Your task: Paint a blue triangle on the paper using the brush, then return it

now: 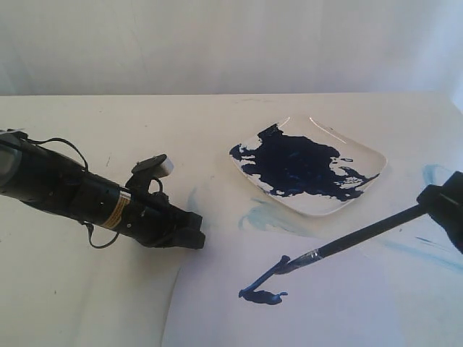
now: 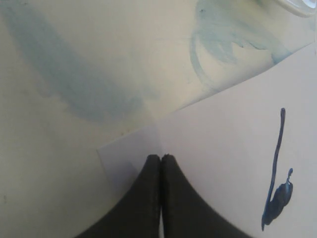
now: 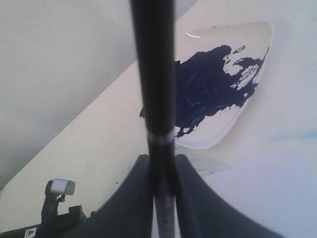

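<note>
Right gripper (image 3: 161,168) clamps the brush (image 1: 362,238) | left gripper (image 2: 161,158) closed at the paper (image 1: 289,325) corner | blue triangle (image 1: 264,285) unfinished | advice: press lightly, slow strokes, join the sides.

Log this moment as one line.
left gripper shut at paper corner | right gripper shut on brush | bristles above paper | blue triangle incomplete

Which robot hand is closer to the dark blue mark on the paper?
Left. The left gripper sits at the corner of the paper, beside the blue mark. The right gripper holds the brush by its far end, well away.
</note>
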### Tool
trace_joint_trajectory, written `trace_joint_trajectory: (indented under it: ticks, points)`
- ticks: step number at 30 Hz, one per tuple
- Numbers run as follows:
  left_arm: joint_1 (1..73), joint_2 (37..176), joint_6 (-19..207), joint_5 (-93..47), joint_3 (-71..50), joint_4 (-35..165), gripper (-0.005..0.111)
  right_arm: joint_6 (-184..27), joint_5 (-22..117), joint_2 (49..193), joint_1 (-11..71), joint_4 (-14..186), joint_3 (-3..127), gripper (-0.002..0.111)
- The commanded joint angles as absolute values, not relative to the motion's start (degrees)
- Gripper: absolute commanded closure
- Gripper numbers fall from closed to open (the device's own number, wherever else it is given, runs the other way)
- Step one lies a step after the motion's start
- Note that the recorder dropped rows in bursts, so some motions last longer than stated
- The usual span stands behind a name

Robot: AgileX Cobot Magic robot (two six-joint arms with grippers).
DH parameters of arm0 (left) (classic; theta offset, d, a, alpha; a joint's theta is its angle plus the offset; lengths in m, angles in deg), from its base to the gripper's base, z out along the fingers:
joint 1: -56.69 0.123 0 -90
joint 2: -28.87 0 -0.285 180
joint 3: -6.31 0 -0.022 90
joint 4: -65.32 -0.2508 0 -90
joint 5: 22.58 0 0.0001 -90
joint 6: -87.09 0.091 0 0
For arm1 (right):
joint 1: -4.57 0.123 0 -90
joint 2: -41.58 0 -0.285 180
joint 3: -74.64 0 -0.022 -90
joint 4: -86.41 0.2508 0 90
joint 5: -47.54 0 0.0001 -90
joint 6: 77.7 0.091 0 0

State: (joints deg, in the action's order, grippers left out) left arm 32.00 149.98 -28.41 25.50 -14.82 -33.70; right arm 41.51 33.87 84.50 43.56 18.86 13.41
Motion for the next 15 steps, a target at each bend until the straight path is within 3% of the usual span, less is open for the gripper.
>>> trace_joint_trajectory:
  ticks: [1,15]
  points:
    - [31.7,150.0,-28.1,24.3,-14.9,-34.6,0.107,42.2,35.3,86.3,43.4,19.2,12.8,0.108]
    - [31.7,150.0,-28.1,24.3,-14.9,-34.6,0.107,42.2,35.8,93.0,43.4,19.0,13.0,0.108]
